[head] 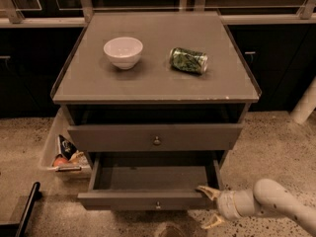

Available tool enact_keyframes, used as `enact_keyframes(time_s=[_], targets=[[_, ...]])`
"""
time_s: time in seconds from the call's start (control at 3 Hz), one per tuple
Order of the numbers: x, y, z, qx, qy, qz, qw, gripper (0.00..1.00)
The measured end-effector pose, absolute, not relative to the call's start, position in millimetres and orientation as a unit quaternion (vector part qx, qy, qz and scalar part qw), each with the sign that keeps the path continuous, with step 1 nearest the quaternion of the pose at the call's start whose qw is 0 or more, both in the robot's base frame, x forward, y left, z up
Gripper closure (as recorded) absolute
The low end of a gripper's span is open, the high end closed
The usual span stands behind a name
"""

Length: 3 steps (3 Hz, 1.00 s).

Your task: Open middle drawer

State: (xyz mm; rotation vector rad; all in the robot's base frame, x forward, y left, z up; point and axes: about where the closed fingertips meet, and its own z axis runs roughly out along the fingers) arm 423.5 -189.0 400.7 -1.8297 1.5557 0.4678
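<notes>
Camera view, and here's the middle drawer point(133, 200) standing well out from the cabinet point(148, 85), its bare inside on show below the upper drawer point(123, 137). My gripper point(211, 207) is low on the right, at the right-hand end of that drawer's front, well to the side of the small knob point(158, 205). Claw spread wide: the upper finger point(207, 191) lies at the front's top edge, the lower one hangs beneath it, and I'm clamping nothing that I can make out.

By my reckoning the pull is the step in hand, and it's most of the way done; the drawer looks open enough to count. Next move, as I judge it, is one of two. Either a short, straight tug toward me, kept level so the front doesn't skew from this off-centre hold. Or I slip the fingers off sideways without nudging it shut. Bowl point(123, 51) and can point(188, 59) up top sit well apart from all this.
</notes>
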Motion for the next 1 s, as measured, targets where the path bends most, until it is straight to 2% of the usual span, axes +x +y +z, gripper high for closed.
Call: enact_keyframes(time_s=[0.67, 1.0], targets=[[373.2, -201.1, 407.9, -0.713, 0.589, 0.177, 0.337, 0.8], [372.9, -201.1, 413.3, -0.714, 0.588, 0.177, 0.337, 0.9]])
